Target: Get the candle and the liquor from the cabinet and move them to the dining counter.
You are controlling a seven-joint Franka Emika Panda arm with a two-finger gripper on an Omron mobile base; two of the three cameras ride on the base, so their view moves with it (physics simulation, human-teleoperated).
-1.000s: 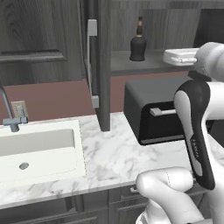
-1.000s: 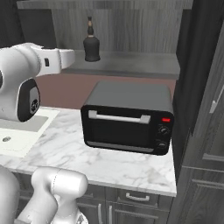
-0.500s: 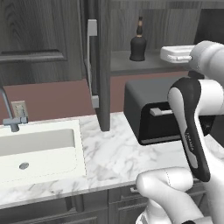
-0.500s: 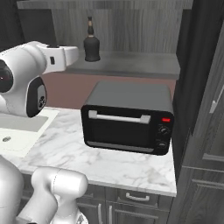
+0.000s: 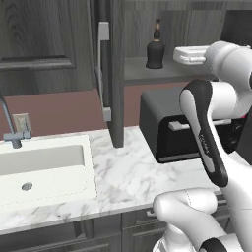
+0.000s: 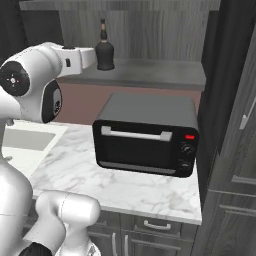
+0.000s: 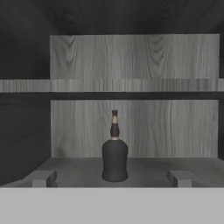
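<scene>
The liquor (image 5: 155, 49) (image 6: 104, 50) (image 7: 114, 159), a small black bottle with a thin neck and brownish stopper, stands upright on the lower shelf (image 5: 147, 74) (image 6: 150, 75) of the open cabinet (image 5: 115, 74). My gripper (image 5: 178, 55) (image 6: 94, 57) (image 7: 111, 179) hovers at shelf height just in front of the bottle, pointing at it. It is open and empty, and its fingertips (image 7: 41, 178) stand wide apart on either side of the bottle's base, short of it. The candle and the dining counter are out of view.
A black toaster oven (image 5: 172, 128) (image 6: 145, 135) sits on the marble worktop (image 5: 128, 177) right under the shelf. The open cabinet door's edge, with its silver handle (image 5: 103, 64), hangs left of the bottle. A sink (image 5: 39, 167) and faucet (image 5: 12, 128) lie left.
The hand has moved up a little and forward toward the bottle, closing part of the gap. The bottle has not moved.
</scene>
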